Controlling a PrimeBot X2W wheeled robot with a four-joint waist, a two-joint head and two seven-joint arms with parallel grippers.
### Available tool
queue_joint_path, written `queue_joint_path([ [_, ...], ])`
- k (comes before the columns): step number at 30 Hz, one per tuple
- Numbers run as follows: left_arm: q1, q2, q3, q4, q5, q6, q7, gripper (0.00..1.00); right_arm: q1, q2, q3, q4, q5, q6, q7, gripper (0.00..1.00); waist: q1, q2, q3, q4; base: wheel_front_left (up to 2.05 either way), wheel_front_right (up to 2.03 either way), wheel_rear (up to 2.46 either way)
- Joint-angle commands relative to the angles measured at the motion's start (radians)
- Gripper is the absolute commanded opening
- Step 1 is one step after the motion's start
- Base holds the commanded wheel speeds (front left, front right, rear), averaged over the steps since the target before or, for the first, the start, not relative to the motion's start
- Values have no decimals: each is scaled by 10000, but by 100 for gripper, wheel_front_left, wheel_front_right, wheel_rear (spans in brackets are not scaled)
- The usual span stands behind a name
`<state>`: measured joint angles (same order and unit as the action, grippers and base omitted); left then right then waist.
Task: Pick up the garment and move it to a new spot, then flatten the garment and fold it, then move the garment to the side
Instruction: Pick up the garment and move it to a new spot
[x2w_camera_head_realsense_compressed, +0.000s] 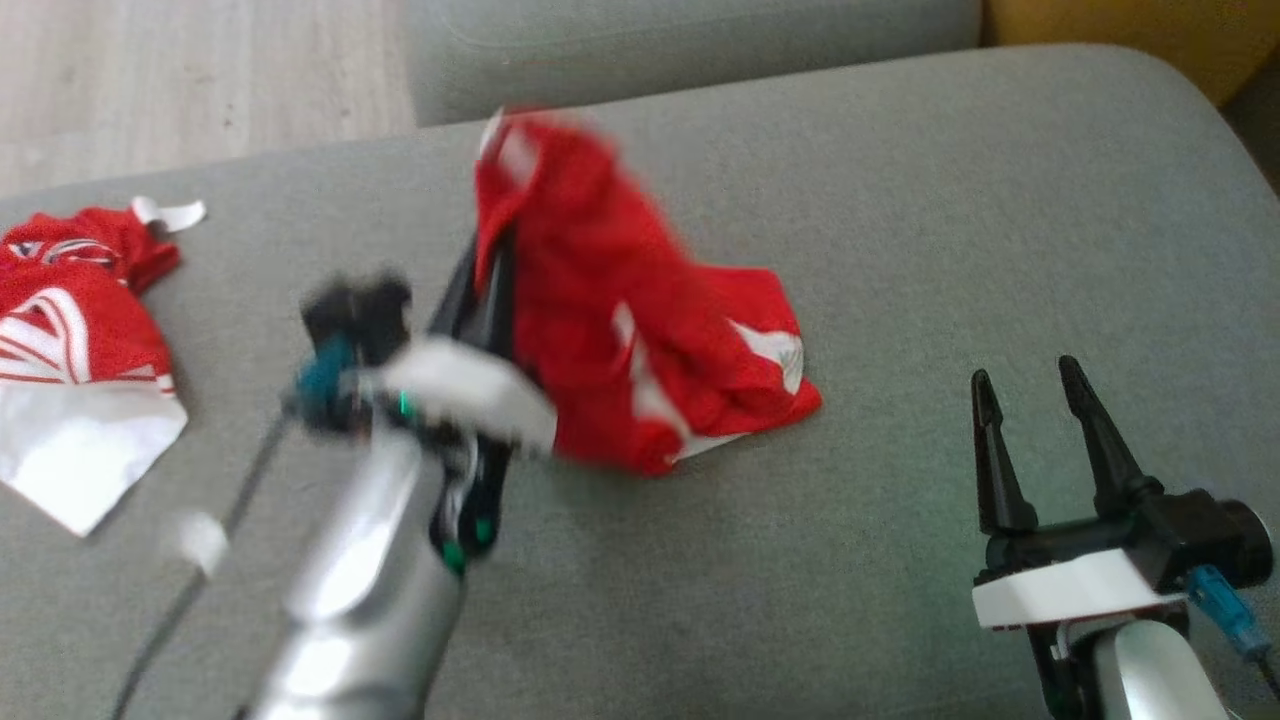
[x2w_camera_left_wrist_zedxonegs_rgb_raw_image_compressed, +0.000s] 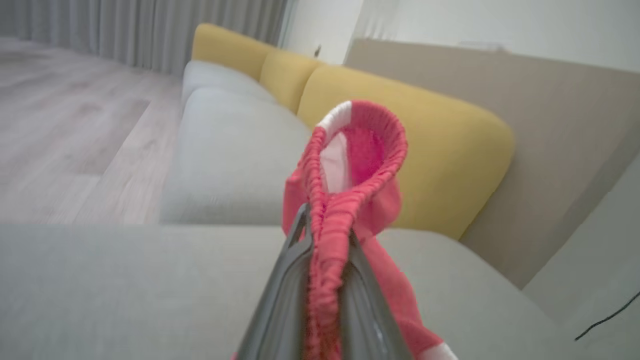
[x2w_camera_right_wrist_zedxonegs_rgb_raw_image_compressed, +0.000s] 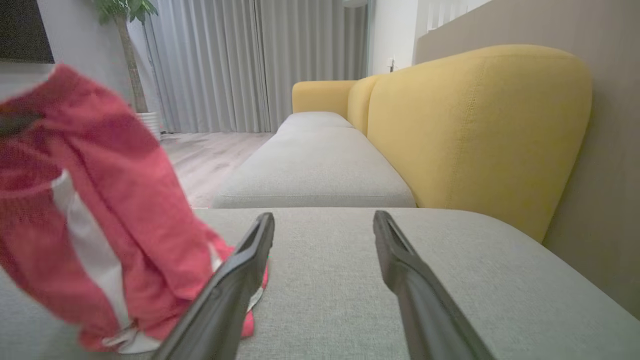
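Note:
The garment is a pair of red shorts with white panels, partly lifted off the grey sofa cushion, its lower end still resting on the cushion. My left gripper is shut on its elastic waistband, which loops up past the fingertips. The garment hangs at the left of the right wrist view, blurred. My right gripper stands open over the cushion at the lower right, nothing between its fingers.
A second red and white garment lies at the cushion's left edge. Yellow back cushions line the right side, with more grey seat beyond. Wooden floor lies past the far edge.

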<state>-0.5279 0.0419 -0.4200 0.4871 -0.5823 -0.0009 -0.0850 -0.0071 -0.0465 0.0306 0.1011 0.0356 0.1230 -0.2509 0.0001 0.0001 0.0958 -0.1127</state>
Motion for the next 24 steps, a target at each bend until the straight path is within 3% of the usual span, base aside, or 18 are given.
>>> queue_joint_path([
  [1, -207, 162, 194, -68, 212, 111, -334, 0, -244, -38, 267, -366, 96, 77, -108, 100, -1, -1, 247, -132, 0, 0, 0],
  [10, 223, 314, 316, 1810, 674, 436, -1586, 0, -440, -38, 534, -304, 147, 77, -108, 100, -1, -1, 706, -151, 0, 0, 0],
  [11, 179, 313, 354, 1929, 695, 412, -1637, 13, -463, -38, 561, -295, 144, 77, -108, 100, -1, -1, 752, -139, 0, 0, 0],
  [12, 132, 312, 400, 2029, 711, 389, -1676, 41, -486, -38, 586, -285, 135, 77, -108, 100, -1, -1, 792, -126, 0, 0, 0],
  [13, 89, 310, 438, 2113, 739, 369, -1704, 87, -511, -38, 610, -275, 124, 77, -108, 100, -1, -1, 823, -118, 0, 0, 0],
  [14, 47, 310, 455, 2178, 788, 344, -1724, 100, -537, -38, 624, -269, 120, 77, -108, 100, -1, -1, 852, -105, 0, 0, 0],
  [24, 808, 660, 681, 889, 1883, 99, -1765, 100, -579, -38, 690, -142, 111, 77, -108, 100, -1, -1, 612, 52, 0, 0, 0],
])
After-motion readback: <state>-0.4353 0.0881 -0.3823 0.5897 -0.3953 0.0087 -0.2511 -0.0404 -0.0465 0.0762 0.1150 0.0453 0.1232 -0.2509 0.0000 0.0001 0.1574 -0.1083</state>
